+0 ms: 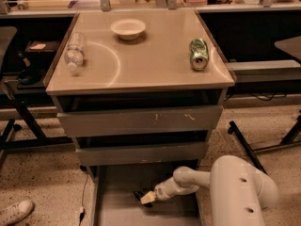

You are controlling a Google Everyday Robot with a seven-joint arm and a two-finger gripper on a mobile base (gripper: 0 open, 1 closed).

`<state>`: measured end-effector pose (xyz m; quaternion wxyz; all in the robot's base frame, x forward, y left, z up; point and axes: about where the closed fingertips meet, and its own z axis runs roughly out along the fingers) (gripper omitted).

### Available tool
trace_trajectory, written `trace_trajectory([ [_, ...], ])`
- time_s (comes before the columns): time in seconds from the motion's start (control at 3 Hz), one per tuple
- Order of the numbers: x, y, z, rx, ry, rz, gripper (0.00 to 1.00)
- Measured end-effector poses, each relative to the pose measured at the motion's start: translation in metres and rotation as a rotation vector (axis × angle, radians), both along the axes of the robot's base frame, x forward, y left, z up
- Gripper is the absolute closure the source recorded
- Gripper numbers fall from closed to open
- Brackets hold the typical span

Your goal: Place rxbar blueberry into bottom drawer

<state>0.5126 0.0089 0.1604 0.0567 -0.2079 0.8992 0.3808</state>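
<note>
The bottom drawer is pulled open at the foot of the grey cabinet, showing its flat grey floor. My arm reaches in from the right. My gripper sits low over the middle of the drawer floor, just in front of the middle drawer's face. A small dark shape at its tip looks like the rxbar blueberry, held in the shut fingers close to the floor. Most of the bar is hidden by the gripper.
On the cabinet top lie a clear plastic bottle at the left, a white bowl at the back and a green crushed can at the right. The two upper drawers are slightly open. A shoe is at the lower left.
</note>
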Motion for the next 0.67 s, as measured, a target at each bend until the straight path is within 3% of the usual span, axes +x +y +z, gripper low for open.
trace_trajectory([
  [0.67,0.0018,-0.0002,0.0006,0.004,0.002,0.002,0.58],
])
